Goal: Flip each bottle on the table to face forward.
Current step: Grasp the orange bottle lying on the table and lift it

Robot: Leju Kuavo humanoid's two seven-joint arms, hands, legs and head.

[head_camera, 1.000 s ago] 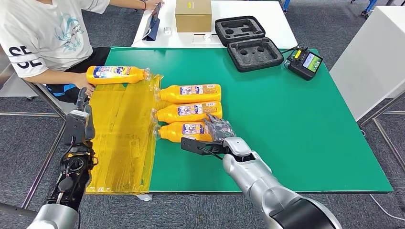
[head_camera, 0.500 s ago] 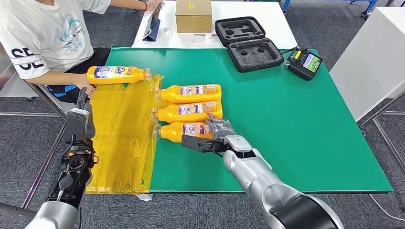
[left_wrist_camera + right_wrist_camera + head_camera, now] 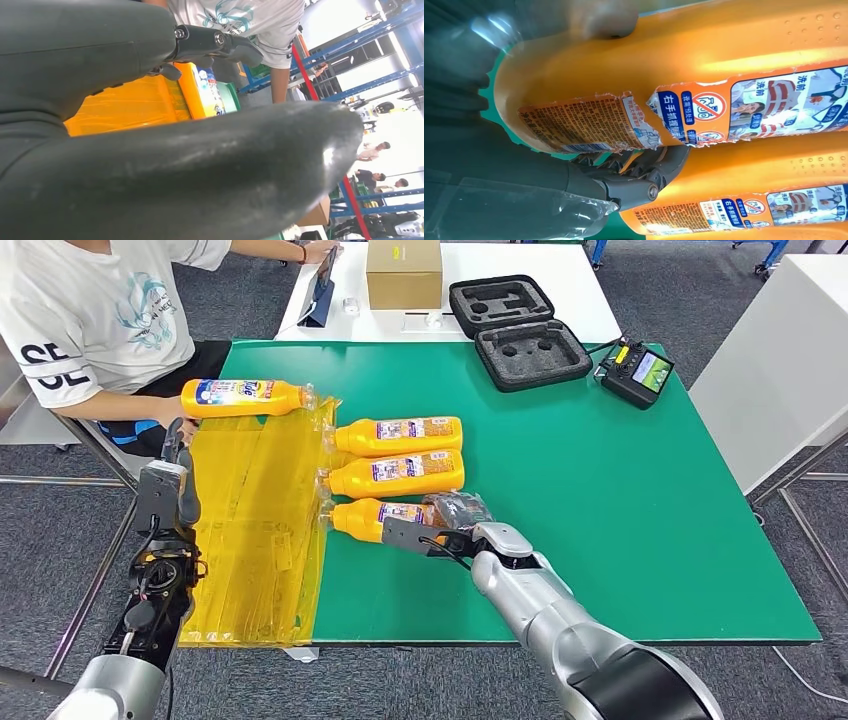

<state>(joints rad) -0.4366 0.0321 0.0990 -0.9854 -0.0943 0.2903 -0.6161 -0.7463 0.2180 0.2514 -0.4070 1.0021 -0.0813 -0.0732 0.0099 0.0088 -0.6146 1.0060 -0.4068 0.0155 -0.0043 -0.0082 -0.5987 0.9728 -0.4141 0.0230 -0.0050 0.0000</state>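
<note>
The right hand (image 3: 452, 523) grips the base end of the nearest bottle (image 3: 372, 516), which lies on its side on the green table (image 3: 600, 500) beside two more bottles, while the left hand (image 3: 172, 472) hovers off the table's edge, its fingers' spread unclear.

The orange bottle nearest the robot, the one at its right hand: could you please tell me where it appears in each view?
Head view: nearest orange bottle lies on the green table, cap toward the yellow sheet, base at the right hand.
Left wrist view: not in it.
Right wrist view: it spans the upper part, torn label facing the camera.
Shared landmark: the middle bottle alongside it.
</note>
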